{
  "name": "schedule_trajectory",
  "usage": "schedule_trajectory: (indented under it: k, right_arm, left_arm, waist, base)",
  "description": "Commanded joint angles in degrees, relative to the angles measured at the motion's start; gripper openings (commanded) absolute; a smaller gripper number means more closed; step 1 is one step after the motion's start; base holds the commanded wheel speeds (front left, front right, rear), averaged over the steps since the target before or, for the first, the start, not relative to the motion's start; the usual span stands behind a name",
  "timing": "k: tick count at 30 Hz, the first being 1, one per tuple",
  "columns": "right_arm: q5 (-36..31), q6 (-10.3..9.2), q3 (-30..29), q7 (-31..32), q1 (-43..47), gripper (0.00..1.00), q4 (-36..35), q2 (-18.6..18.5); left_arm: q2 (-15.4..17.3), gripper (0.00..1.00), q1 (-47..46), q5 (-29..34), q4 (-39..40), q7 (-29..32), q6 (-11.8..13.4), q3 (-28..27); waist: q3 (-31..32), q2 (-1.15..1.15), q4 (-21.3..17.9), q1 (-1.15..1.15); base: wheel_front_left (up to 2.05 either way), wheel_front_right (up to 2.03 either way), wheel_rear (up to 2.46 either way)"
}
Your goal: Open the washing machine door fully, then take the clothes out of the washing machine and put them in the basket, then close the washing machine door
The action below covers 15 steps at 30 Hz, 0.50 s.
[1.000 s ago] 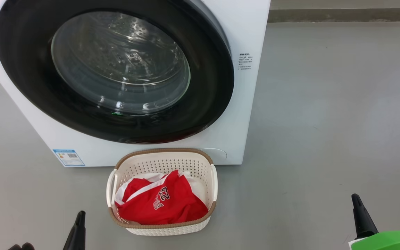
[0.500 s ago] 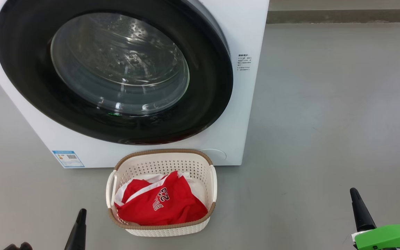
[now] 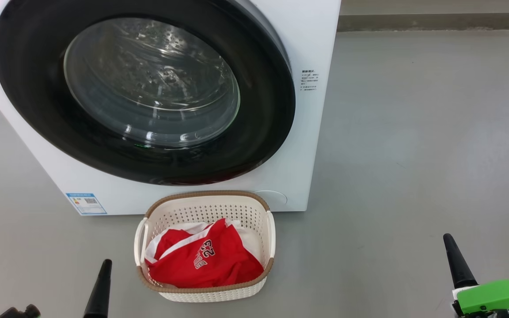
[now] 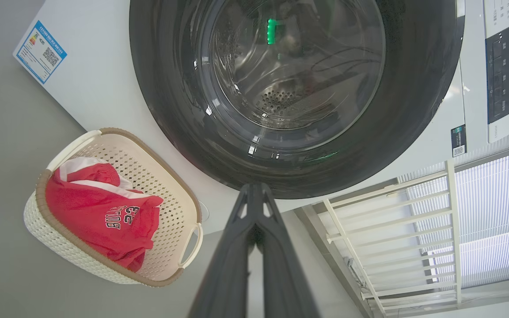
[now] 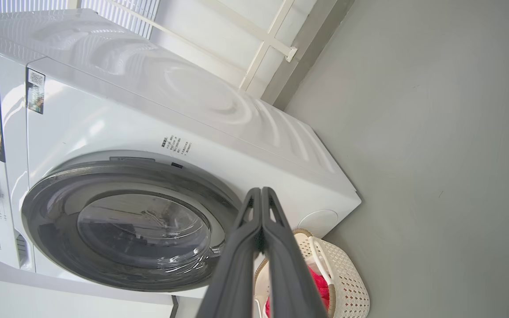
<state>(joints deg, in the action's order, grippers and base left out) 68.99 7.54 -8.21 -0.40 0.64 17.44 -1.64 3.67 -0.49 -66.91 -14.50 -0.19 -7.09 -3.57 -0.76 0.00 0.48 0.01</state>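
Note:
The white washing machine (image 3: pixel 312 48) stands ahead with its round black-rimmed door (image 3: pixel 33 88) shut flat against its front. Through the glass I see a bare steel drum. Just in front of it on the floor sits the cream basket (image 3: pixel 206 207), holding the red clothes (image 3: pixel 206 260) with white trim and "23" lettering. My left gripper (image 3: pixel 102 278) is low at the left of the basket, shut and holding nothing. My right gripper (image 3: pixel 455 256) is shut too, far off to the right of the basket. Both wrist views show the fingers (image 4: pixel 254 207) (image 5: pixel 261 207) pressed together.
Grey floor (image 3: pixel 413 132) spreads wide to the right of the machine. A wall base runs along the back. In the left wrist view a white railing (image 4: pixel 391 221) and blinds stand beside the machine. A blue sticker (image 3: pixel 85 203) marks the machine's lower front.
The head view has shifted slightly. My right gripper has risen a little in that view; the door, basket and clothes stay where they were.

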Motion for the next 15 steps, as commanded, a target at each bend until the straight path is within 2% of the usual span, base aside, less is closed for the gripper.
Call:
schedule_trajectory:
  k: [1,15]
  right_arm:
    - [1.8,-0.03,1.1,0.5,-3.2,0.00,-1.8,-1.0]
    - [9.7,-0.04,1.3,2.9,-4.5,0.00,-2.4,-1.1]
  left_arm:
    - [0.4,0.00,-2.7,-1.9,1.1,0.4,-0.3,-1.7]
    - [0.0,0.00,-3.8,-10.5,0.9,2.8,-0.3,-2.2]
  waist:
    - [0.0,0.00,0.0,0.00]
    - [0.2,0.00,-0.2,0.00]
  base:
    - [0.00,0.00,0.00]
    - [0.00,0.00,0.00]
